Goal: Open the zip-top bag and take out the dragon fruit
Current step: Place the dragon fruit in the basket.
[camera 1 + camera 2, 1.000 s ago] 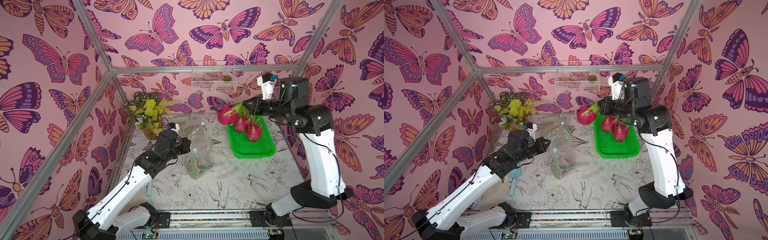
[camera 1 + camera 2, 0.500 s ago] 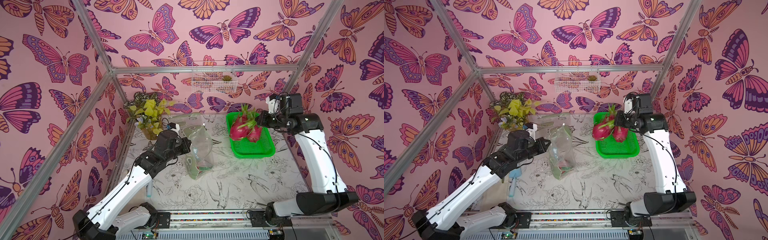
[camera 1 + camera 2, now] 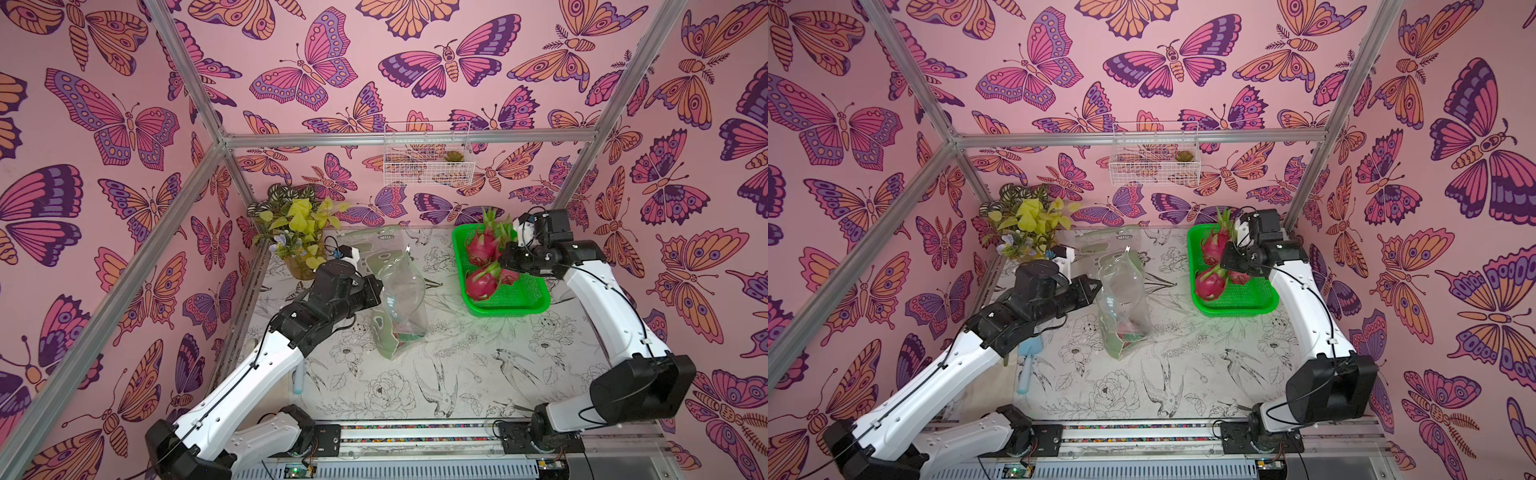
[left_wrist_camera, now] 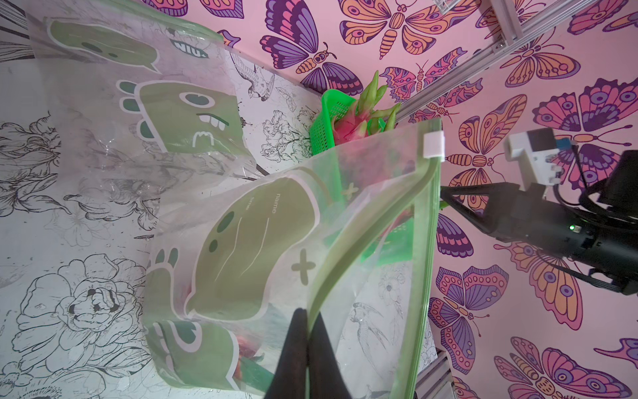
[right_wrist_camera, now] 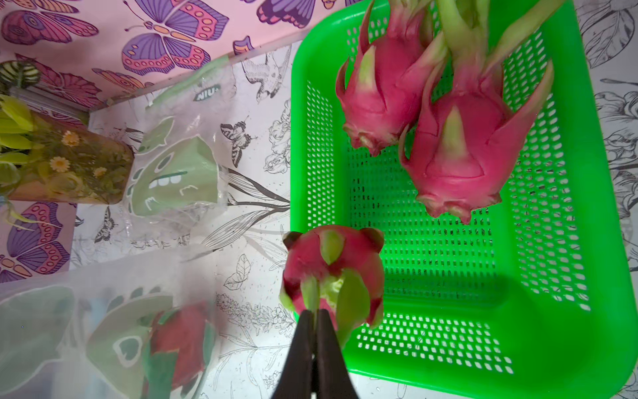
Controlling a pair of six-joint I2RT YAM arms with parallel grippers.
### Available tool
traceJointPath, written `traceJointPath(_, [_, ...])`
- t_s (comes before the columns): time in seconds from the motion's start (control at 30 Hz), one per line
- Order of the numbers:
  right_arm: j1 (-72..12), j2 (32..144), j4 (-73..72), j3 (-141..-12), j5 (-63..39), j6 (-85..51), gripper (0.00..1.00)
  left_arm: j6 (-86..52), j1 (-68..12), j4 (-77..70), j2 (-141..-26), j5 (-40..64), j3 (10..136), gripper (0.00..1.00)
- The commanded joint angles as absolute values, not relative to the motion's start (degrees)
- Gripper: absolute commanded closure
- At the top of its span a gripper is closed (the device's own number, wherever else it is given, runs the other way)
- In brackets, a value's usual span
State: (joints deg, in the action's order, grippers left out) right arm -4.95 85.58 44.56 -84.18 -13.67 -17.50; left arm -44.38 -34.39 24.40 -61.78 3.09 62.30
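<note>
Right wrist view: right tool [image 5: 314, 312] closed, jaws pinched on a green scale of one dragon fruit [image 5: 331, 266].
Held fruit position: at the rim of the green tray [image 5: 569, 241], on the side facing the bags; whether it rests on the tray cannot be told.
Dragon fruit count: four in total.
Tray fruits: two, lying in the back part of the tray and touching each other [image 5: 379, 89] [image 5: 459, 148].
Bagged fruit: one, redder, at the bottom of the standing bag [image 5: 179, 331].
Zip-top bag count: two.
Standing bag: upright at mid-desk [image 3: 401, 299], mouth parted.
Flat bag: lying near the back wall [image 3: 374, 241], not touched by either tool.
Left tool: closed [image 4: 308, 314], pinching one lip of the standing bag's green zip strip; white slider [image 4: 433, 145] sits at the strip's far end.
Tray count: one, on the desk [image 3: 415, 395] at back right, near the standing bag but apart from it.
Other items: one potted plant [image 3: 297, 224] in the back-left corner; one white wire basket [image 3: 428, 166] on the back wall; one light-blue utensil [image 3: 1027, 365] on the desk beside the left arm.
</note>
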Motion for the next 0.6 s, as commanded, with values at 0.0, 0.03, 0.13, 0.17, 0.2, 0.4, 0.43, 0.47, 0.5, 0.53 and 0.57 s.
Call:
traceJointPath(0.0, [-4.7,87.55,40.33,-83.26,-12.48,-16.09,1.0,-43.86,-33.93,23.9,-61.26,3.52,62.4,1.0])
traceJointPath(0.03, [-4.66,88.34,39.75,-83.32,-12.5,-15.99,1.0,-43.86,-33.93,23.89,-61.26,3.52,62.4,1.0])
traceJointPath(0.13, [-4.66,92.29,38.73,-84.73,-12.89,-15.8,1.0,-43.86,-33.93,23.9,-61.17,3.43,62.4,1.0])
traceJointPath(0.17, [-4.66,93.46,38.65,-85.71,-13.15,-15.82,1.0,-43.79,-33.93,23.84,-61.13,3.43,62.4,1.0])
traceJointPath(0.2, [-4.66,94.54,38.46,-86.68,-13.48,-15.65,1.0,-43.77,-33.93,23.89,-61.17,3.43,62.36,1.0])
traceJointPath(0.4, [-4.57,101.55,38.43,-93.31,-13.56,-14.74,1.0,-43.69,-33.92,23.9,-60.99,3.16,62.14,1.0])
traceJointPath(0.43, [-4.57,102.73,38.87,-94.63,-13.54,-14.74,1.0,-43.68,-33.93,23.9,-60.97,3.16,62.14,1.0])
traceJointPath(0.47, [-4.61,103.97,39.15,-96.13,-13.48,-14.75,1.0,-43.68,-33.93,23.9,-61.0,3.08,62.14,1.0])
traceJointPath(0.5, [-4.55,105.13,39.15,-97.43,-13.51,-14.97,1.0,-43.68,-33.93,23.88,-61.08,3.08,62.14,1.0])
traceJointPath(0.53, [-4.56,105.98,39.0,-98.39,-13.64,-15.17,1.0,-43.68,-33.93,23.91,-61.08,3.08,62.12,1.0])
traceJointPath(0.57, [-4.48,107.05,38.7,-99.48,-13.68,-15.37,1.0,-43.64,-33.91,23.86,-61.08,3.13,62.14,1.0])
